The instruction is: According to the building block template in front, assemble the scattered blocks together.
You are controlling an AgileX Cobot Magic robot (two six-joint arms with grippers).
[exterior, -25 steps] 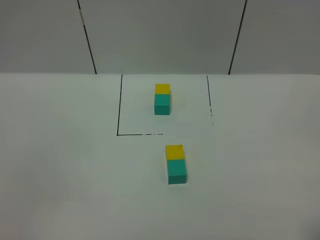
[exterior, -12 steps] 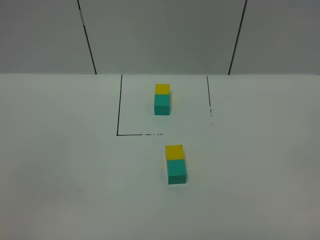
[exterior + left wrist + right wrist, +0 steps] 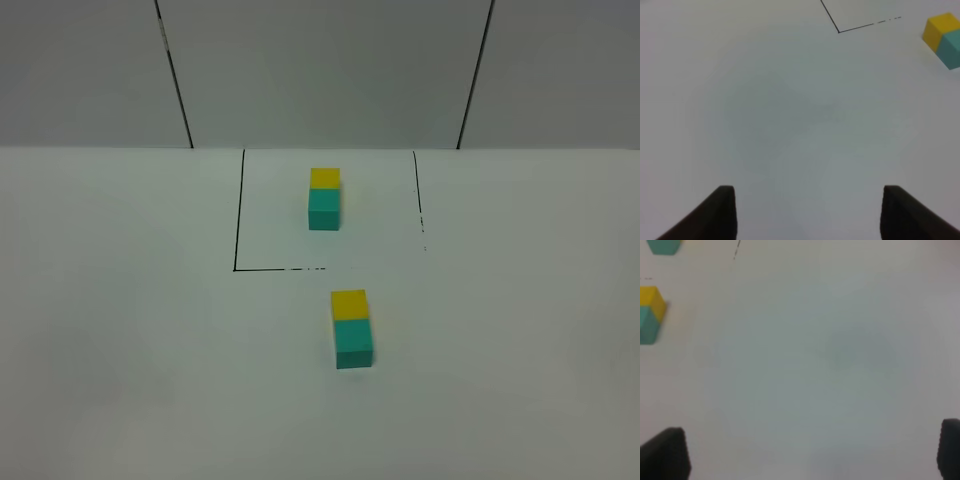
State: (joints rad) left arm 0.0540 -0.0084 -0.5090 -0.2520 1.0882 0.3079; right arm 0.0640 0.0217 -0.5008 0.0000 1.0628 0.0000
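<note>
I log: scattered blocks [image 3: 352, 329] joined at frame centre, below the outlined template [image 3: 324, 198]; left gripper [image 3: 807, 210] and right gripper [image 3: 810, 452] spread wide, holding nothing.

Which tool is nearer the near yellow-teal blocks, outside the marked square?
Right, probably, by little. The blocks lie slightly right of centre. Left tool and right tool are both open, well clear, blocks off to each one's inner side.

White table [image 3: 120, 330] (two block pairs [image 3: 352, 329])
</note>
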